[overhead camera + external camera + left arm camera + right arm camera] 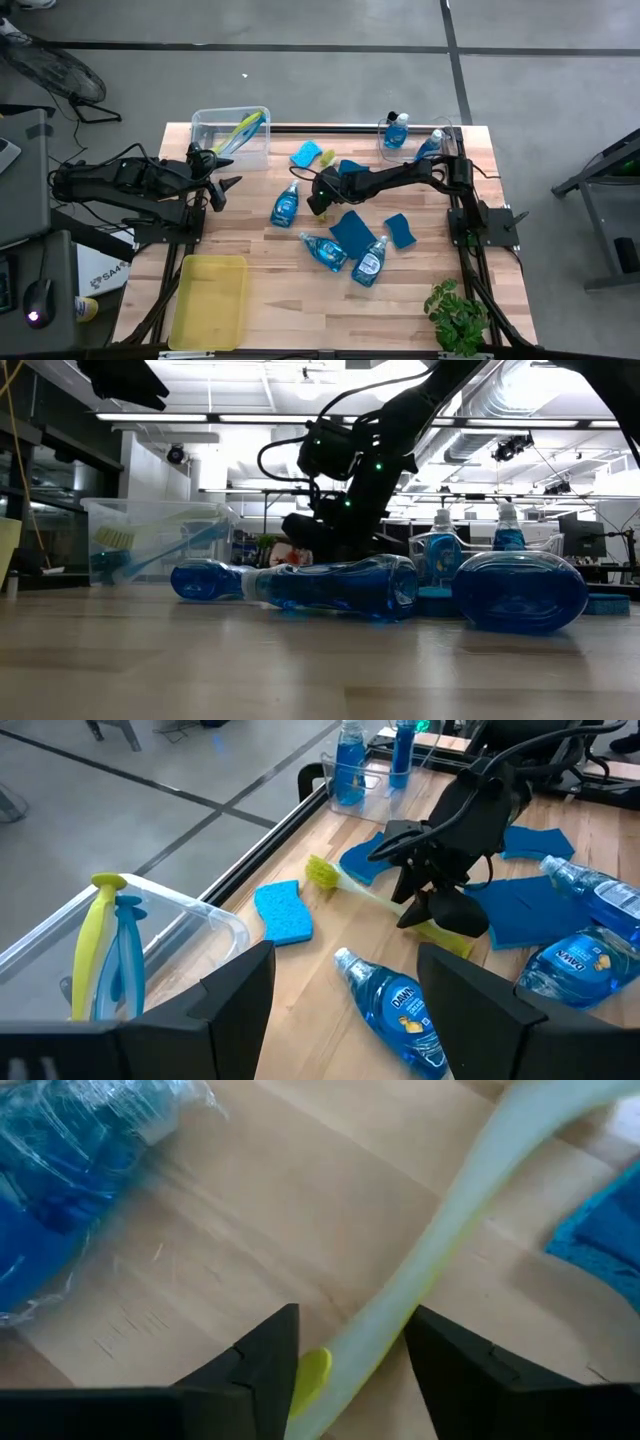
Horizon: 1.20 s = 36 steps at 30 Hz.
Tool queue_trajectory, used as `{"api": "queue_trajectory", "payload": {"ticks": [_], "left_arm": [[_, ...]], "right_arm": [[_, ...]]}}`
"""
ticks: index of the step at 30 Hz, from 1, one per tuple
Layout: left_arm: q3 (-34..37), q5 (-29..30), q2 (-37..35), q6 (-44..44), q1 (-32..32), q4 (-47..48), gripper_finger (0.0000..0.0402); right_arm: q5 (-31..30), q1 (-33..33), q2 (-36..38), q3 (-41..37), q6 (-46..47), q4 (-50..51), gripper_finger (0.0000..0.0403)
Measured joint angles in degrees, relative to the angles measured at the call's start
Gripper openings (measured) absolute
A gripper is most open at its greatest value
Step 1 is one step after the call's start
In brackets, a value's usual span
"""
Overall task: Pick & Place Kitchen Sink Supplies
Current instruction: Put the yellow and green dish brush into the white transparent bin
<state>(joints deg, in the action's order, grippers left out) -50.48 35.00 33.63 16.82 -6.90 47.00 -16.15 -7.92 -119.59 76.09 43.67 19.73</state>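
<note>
Right wrist view — right gripper (345, 1355) straddles the long yellow-green-handled dish brush (440, 1260), fingers not yet clenched; left gripper (345, 1005) released.

A robotics lab or industrial workshop, not a kitchen; the wooden tabletop (270, 250) sits in a black metal frame on a grey concrete floor (300, 80) marked with dark lines; the low view shows a high open ceiling with exposed silver ducts (540, 390), strip lights (230, 417) and pipework; monitors (583, 538) stand on desks behind; a computer mouse (37, 296) and keyboard edge lie on a side desk; cables trail over the floor; a potted plant (457, 315) stands at one tabletop corner.
</note>
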Motion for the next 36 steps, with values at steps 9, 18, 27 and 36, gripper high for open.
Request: {"api": "queue_trajectory", "payload": {"ticks": [9, 18, 27, 36], "left_arm": [[0.0, -0.04, 0.0, 0.15, 0.0, -0.49, 0.0239], [0.0, -0.04, 0.0, 0.16, 0.02, -0.5, 0.0239], [0.0, -0.07, 0.0, 0.17, 0.02, -0.44, 0.0239], [0.0, -1.72, 0.09, 0.21, 0.13, -0.37, 0.0239]], "right_arm": [[0.13, 0.09, -0.07, -0.02, -2.37, -0.45, 0.0093], [-0.87, 0.11, 0.04, -0.04, -5.21, 0.38, 0.0069], [-4.42, 0.57, 4.45, -0.42, -9.34, 6.34, 0.0064], [-8.59, 2.46, 9.58, -0.24, -23.03, 6.12, 0.0063]]}}
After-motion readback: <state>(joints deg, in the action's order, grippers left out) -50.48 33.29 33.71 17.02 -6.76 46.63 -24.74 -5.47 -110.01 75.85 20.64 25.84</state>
